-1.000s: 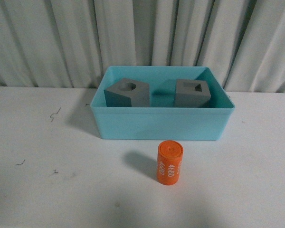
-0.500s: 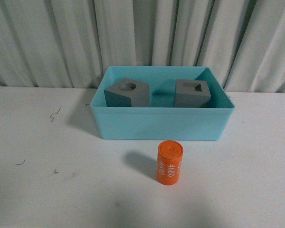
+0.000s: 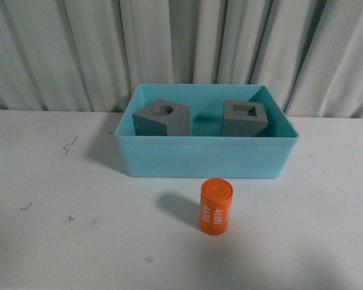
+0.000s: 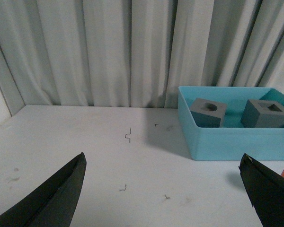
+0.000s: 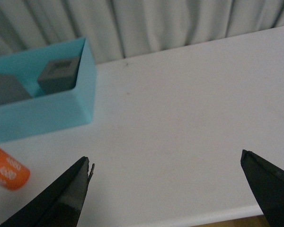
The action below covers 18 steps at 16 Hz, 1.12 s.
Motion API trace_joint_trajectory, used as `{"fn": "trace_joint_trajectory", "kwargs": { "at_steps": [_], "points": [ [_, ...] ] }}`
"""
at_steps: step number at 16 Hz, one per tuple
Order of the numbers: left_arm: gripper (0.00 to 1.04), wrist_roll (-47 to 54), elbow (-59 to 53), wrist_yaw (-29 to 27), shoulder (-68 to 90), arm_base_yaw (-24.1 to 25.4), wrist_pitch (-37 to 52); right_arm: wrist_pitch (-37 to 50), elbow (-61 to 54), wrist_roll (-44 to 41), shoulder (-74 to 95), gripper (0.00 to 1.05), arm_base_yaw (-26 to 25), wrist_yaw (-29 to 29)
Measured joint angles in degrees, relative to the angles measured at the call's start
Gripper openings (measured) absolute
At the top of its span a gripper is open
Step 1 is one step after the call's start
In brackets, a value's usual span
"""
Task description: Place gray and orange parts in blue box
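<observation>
Progress looks like two out of three to me. Both gray parts are already inside the blue box [image 3: 206, 158]: the gray cube with the round hole [image 3: 162, 118] and the gray cube with the rectangular slot [image 3: 245, 118] rest on its floor, apart from each other.

What's left is the orange cylinder [image 3: 216, 207], the one printed 4680. It looks to be standing on end on the table [image 3: 78, 199], near the box's front wall but not touching it.

Your left gripper [image 4: 163, 156] is spread wide with nothing between its fingers. The box is ahead of it and off to its right, and only a sliver of the cylinder shows past its right finger. Your right gripper [image 5: 165, 156] is just as wide open and empty, with the cylinder ahead and off to its left and the box beyond that. So the cylinder sits roughly between the two grippers, and neither is lined up on it yet. Neither arm shows in the front view.

My guess is that either arm could take it, and once that cylinder drops in next to the cubes you're finished.
</observation>
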Motion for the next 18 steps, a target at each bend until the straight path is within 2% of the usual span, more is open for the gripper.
{"fn": "trace_joint_trajectory", "kwargs": {
  "at_steps": [1,2,5,6,8,10,14,18],
  "points": [
    [0.98,0.0,0.0,0.0,0.0,0.0,0.0,5.8,1.6,-4.9,11.1,0.98,0.7,-5.7],
    [0.98,0.0,0.0,0.0,0.0,0.0,0.0,8.1,3.3,-10.8,20.3,0.98,2.6,-11.3],
    [0.98,0.0,0.0,0.0,0.0,0.0,0.0,-0.3,7.6,-25.1,36.4,0.98,7.6,-19.8],
    [0.98,0.0,0.0,0.0,0.0,0.0,0.0,-2.7,9.0,-29.3,40.0,0.98,9.6,-20.3],
    [0.98,0.0,0.0,0.0,0.0,0.0,0.0,-0.6,12.8,-36.6,47.6,0.98,14.4,-19.0],
    [0.98,0.0,0.0,0.0,0.0,0.0,0.0,2.7,18.8,-40.9,57.9,0.98,19.1,-14.6],
    [0.98,0.0,0.0,0.0,0.0,0.0,0.0,4.9,28.8,-41.3,66.6,0.98,26.0,-12.1],
    [0.98,0.0,0.0,0.0,0.0,0.0,0.0,5.2,35.6,-39.6,72.4,0.98,29.5,-11.5]
  ]
}}
